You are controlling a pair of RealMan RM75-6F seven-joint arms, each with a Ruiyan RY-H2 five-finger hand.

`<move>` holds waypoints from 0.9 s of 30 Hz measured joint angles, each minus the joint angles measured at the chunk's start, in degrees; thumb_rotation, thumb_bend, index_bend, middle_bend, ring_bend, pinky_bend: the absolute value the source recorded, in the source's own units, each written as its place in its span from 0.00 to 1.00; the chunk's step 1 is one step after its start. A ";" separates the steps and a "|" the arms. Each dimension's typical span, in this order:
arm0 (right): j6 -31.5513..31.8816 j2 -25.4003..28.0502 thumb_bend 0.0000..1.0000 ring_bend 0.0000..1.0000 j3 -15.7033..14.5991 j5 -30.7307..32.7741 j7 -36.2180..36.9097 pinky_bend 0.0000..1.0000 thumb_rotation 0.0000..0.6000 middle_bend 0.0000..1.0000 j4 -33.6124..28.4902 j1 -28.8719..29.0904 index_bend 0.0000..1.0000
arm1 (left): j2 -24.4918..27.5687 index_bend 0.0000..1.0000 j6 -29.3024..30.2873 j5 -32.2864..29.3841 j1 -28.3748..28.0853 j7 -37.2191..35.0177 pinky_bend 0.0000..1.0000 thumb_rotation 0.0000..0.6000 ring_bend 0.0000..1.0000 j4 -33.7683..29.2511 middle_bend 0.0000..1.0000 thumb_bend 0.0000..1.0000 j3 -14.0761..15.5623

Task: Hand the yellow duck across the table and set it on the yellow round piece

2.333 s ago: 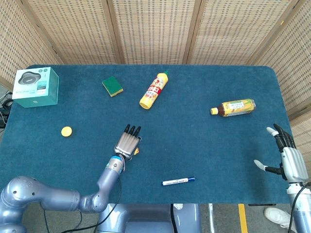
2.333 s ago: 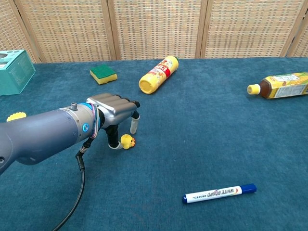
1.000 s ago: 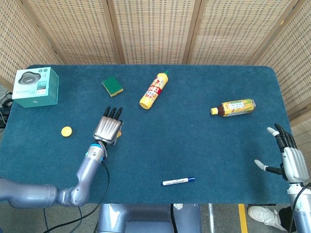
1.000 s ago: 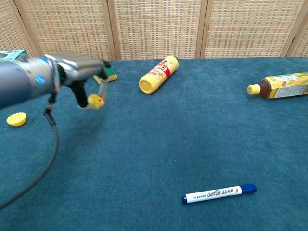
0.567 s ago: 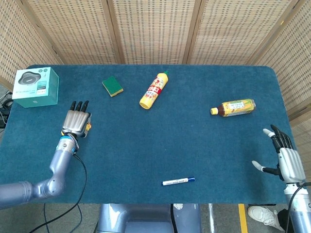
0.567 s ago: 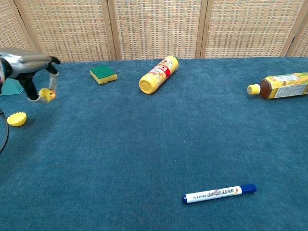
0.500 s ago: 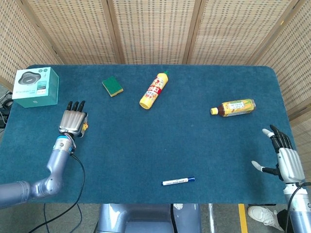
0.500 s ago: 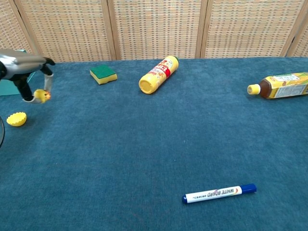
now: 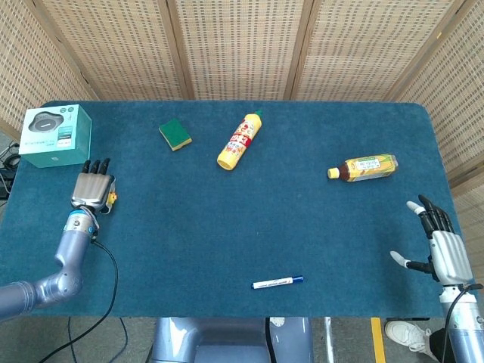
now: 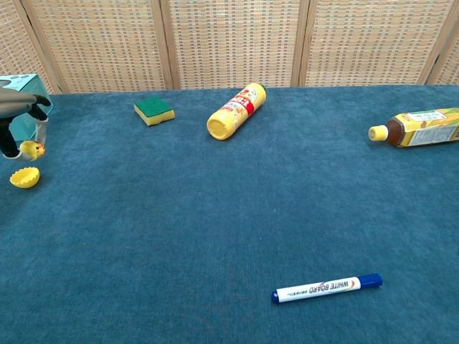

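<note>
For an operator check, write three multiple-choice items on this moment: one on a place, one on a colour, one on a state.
1. Where is the duck?
A. Held just above the yellow round piece
B. Beside the marker
C. On the sponge

2. What colour is the marker's cap?
A. Red
B. Blue
C. Green

3. What is the right hand doing?
A. Holding the tea bottle
B. Pressing on the marker
C. Holding nothing, fingers apart

Answers:
1 A: the chest view shows the left hand pinching the duck just over the round piece, not yet on it.
2 B: the cap at the marker's right end is blue.
3 C: the head view shows it at the table's right edge, apart from every object.
</note>
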 measured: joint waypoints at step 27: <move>0.00 -0.10 0.09 0.00 0.14 0.11 -0.16 0.00 1.00 0.00 0.05 -0.06 0.12 | -2.52 0.51 -3.82 -1.77 2.07 -0.59 0.00 1.00 0.00 7.54 0.00 0.32 0.96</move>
